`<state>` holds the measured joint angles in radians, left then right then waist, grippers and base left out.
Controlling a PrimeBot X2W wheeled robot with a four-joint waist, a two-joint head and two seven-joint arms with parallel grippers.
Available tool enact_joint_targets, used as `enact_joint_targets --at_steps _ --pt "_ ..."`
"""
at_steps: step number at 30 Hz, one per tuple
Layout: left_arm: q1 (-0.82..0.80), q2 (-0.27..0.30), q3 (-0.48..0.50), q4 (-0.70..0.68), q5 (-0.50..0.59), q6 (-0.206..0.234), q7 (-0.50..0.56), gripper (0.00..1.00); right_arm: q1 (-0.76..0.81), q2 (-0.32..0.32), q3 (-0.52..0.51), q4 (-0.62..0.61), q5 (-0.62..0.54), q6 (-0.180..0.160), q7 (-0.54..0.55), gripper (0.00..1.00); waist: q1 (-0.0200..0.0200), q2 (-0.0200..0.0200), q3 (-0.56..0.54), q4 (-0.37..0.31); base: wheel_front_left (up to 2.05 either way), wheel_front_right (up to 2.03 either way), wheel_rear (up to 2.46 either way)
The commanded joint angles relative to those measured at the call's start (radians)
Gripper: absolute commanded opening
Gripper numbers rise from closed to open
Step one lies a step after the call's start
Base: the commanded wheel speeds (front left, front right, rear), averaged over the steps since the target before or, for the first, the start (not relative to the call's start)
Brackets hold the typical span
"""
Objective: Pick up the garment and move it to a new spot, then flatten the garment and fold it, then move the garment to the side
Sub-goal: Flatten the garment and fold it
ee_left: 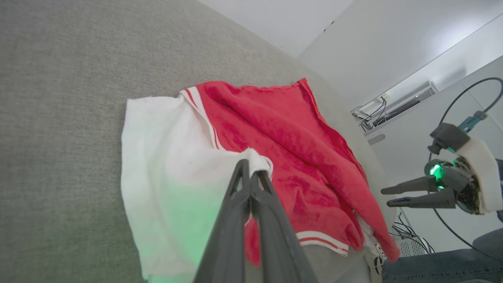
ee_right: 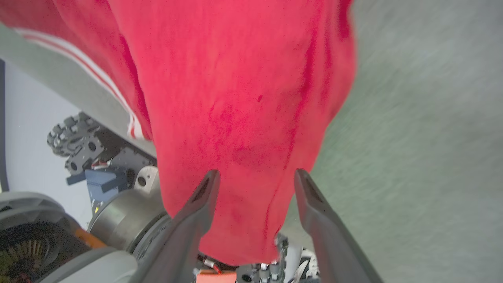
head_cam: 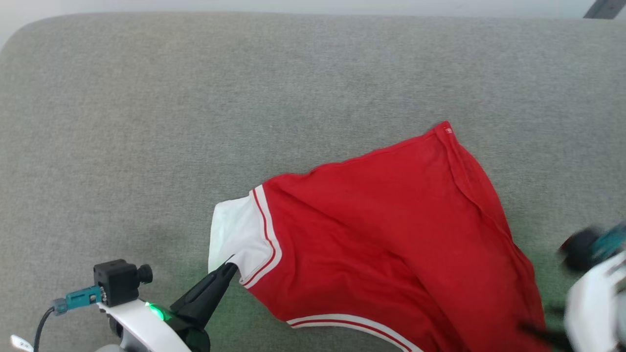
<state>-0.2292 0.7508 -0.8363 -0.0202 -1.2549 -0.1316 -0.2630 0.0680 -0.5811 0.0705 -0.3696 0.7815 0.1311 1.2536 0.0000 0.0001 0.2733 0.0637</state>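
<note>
The head camera looks steeply down from above the near edge of the grey cushion (head_cam: 195,98), the left wrist camera looks low and close across the white sleeve (ee_left: 165,157), and the right wrist camera hangs even closer over red cloth, all three sharing the shirt (head_cam: 391,234).

Garment (head_cam: 381,230): bright red shirt, white short sleeve (head_cam: 234,234), thin red-and-white stripe trim (head_cam: 266,230) at sleeve seam. Lies spread but rumpled on grey upholstered surface (head_cam: 195,98), set diagonally. Sleeve toward left, hem corner (head_cam: 445,129) pointing far right. Long creases down right side. Near edge hangs over surface's front.
</note>
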Motion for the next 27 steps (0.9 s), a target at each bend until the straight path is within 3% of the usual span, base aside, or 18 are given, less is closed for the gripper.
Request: enact_joint_targets --at_steps 1,6,8,13,24,26,27 --pt "-0.015 -0.007 0.0 -0.003 -0.002 0.002 -0.002 0.0 -0.044 -0.009 -0.045 -0.013 0.013 -0.001 -0.009 1.0 0.0 -0.0001 0.004 0.009 0.0 0.0 0.0" --pt "-0.033 -0.019 -0.012 -0.005 -0.001 0.002 -0.002 0.0 -0.183 -0.015 -0.122 -0.003 -0.04 -0.001 -0.076 1.0 0.0 -0.0001 0.025 0.034 0.0 0.0 0.0" --pt "-0.046 -0.025 -0.02 -0.004 0.001 0.002 -0.002 0.0 -0.269 -0.012 -0.106 0.025 -0.095 -0.001 -0.137 1.0 0.0 -0.0001 0.039 0.049 0.0 0.0 0.0" --pt "-0.092 -0.045 -0.051 0.001 -0.003 0.002 -0.002 0.0 -0.495 0.023 0.035 0.209 -0.216 -0.001 -0.258 1.0 0.0 -0.0001 0.093 0.097 0.0 0.0 0.0" --pt "-0.154 -0.087 -0.087 0.025 -0.01 0.002 -0.002 0.0 -0.703 0.022 0.278 0.542 -0.25 -0.001 -0.288 1.0 0.0 -0.0001 0.158 0.157 0.0 0.0 0.0" --pt "-0.16 -0.092 -0.091 0.034 -0.015 0.002 -0.002 0.0 -0.709 0.016 0.312 0.571 -0.23 -0.001 -0.284 0.36 0.0 -0.0001 0.158 0.159 0.0 0.0 0.0" --pt "-0.164 -0.092 -0.093 0.043 -0.017 0.002 -0.002 0.0 -0.713 0.015 0.316 0.586 -0.219 -0.001 -0.291 0.0 0.0 -0.0001 0.155 0.159 0.0 0.0 0.0"
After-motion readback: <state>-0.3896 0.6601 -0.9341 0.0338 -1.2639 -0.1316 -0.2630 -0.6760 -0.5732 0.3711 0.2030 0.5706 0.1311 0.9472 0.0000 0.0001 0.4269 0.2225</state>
